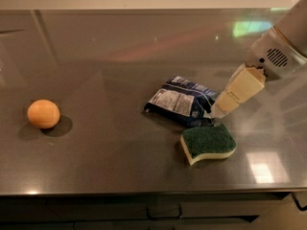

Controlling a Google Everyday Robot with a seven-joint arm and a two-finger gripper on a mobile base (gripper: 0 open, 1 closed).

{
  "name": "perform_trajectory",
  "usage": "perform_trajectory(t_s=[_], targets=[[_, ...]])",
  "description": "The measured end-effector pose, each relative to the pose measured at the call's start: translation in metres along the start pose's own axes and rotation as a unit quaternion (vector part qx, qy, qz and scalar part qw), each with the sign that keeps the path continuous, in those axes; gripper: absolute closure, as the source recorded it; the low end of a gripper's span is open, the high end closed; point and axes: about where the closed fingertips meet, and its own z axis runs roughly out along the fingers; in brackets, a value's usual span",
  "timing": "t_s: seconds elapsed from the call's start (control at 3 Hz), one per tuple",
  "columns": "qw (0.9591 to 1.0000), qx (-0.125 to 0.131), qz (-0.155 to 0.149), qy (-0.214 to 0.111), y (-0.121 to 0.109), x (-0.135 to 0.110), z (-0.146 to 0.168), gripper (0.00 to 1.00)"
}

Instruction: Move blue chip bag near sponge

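The blue chip bag lies on the grey table, right of centre, with its white printed panel facing up. The sponge, green on top with a pale foam base, lies just in front of the bag's right end, almost touching it. My gripper comes down from the upper right on a white arm. Its cream fingers are open over the bag's right edge, directly above the sponge's far edge.
An orange ball sits at the left of the table. The table's front edge runs along the bottom, with dark drawers below it. The white arm fills the upper right corner.
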Motion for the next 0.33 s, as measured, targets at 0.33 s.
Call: perform_trajectory(t_s=[0.33], targets=[[1.0,0.0,0.0,0.0,0.0,0.0,0.0,0.0]])
